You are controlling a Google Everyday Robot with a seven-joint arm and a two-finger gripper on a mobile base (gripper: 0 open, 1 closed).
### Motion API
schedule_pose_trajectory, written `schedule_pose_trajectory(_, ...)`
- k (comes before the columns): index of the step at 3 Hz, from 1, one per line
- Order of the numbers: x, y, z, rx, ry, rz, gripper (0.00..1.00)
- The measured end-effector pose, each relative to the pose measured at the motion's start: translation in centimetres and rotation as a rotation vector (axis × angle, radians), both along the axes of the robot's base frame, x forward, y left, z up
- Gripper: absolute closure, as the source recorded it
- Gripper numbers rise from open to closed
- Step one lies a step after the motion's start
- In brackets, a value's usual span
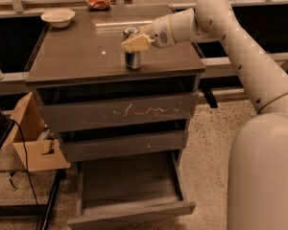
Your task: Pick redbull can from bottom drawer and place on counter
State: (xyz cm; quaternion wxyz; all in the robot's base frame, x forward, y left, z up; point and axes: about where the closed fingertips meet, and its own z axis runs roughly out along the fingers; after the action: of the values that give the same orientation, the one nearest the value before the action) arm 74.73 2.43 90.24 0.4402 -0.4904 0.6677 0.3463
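The redbull can [132,56] stands upright on the counter [81,51], near its middle right. My gripper [136,42] reaches in from the right and sits at the can's upper half, partly covering it; the silver top shows above it. The can's base rests on the counter surface. The bottom drawer [134,213] is pulled out below, and its tray looks empty.
A white bowl [58,17] and a red snack packet [98,2] sit at the counter's back edge. The scratched upper drawer front [120,111] is closed. A cardboard box [31,138] and a cable stand on the floor to the left. My arm [249,56] spans the right side.
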Motion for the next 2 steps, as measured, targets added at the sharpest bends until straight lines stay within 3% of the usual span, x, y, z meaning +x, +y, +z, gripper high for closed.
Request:
schedule_pose_trajectory(1, 0.0, 0.0, 0.0, 0.0, 0.0, 0.0, 0.04)
schedule_pose_trajectory(2, 0.0, 0.02, -0.01, 0.0, 0.0, 0.0, 0.0)
